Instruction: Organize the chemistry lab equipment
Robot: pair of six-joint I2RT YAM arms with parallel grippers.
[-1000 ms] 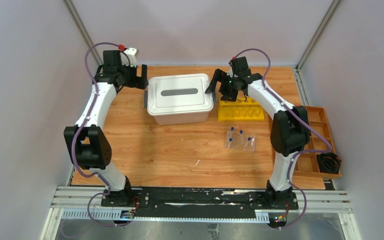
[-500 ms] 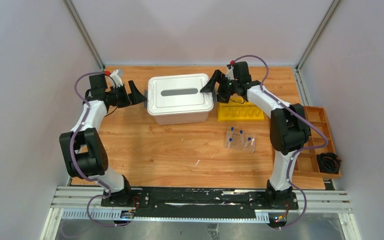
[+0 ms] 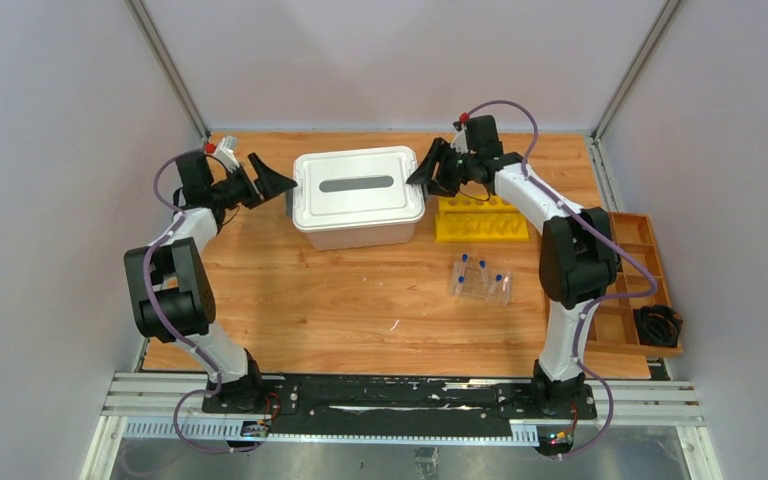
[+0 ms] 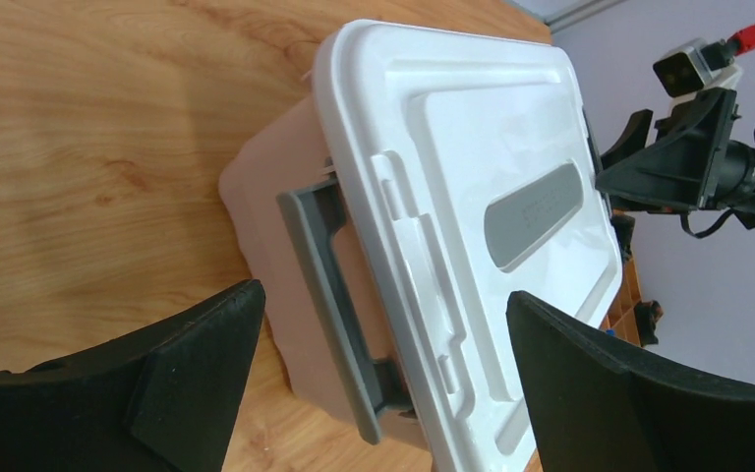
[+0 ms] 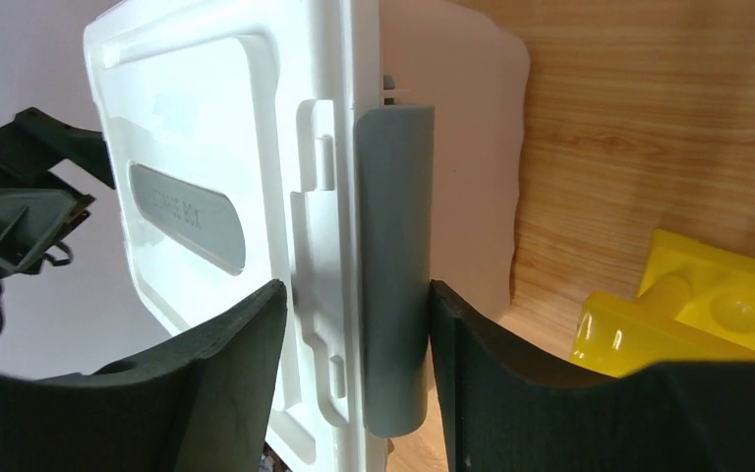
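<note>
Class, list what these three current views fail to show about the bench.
- Contents of the white box: every view, hidden by its lid.
- Blue-capped tubes: top view, too small to count surely.
- Yellow rack: right wrist view, cut off by the edge and a finger.
- Black item in the wooden tray: top view, too small to identify.

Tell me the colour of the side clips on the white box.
Grey. The clip shows best in the right wrist view.

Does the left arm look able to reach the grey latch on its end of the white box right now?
Probably yes: the open left claw faces the grey latch, with nothing between them.
</note>
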